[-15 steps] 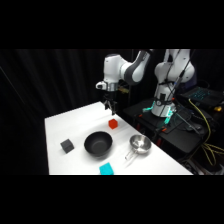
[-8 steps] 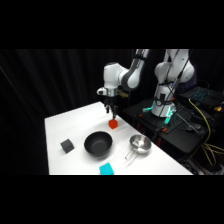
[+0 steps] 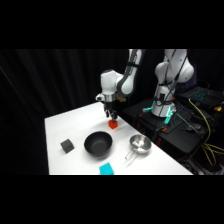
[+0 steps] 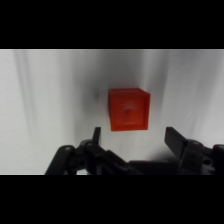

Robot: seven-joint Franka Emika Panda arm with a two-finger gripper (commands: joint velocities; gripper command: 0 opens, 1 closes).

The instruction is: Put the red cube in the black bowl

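At the near edge of the white table (image 3: 60, 130) lies a flat cyan square (image 3: 106, 169). Beyond it sit the round matte black bowl (image 3: 98, 143), a dark grey cube (image 3: 67, 146) on its left and a shiny steel bowl (image 3: 140, 144) on its right. Farther back, the small red cube (image 3: 113, 124) rests on the table under the gripper (image 3: 110, 116); the wrist view shows the gripper (image 4: 133, 137) spread wide, the cube (image 4: 129, 109) between its fingers, ungrasped.

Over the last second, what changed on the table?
The gripper came down from above toward the red cube and now hangs just over it, fingers open either side, nothing grasped yet. The cube, black bowl, steel bowl, grey cube and cyan square stayed put.
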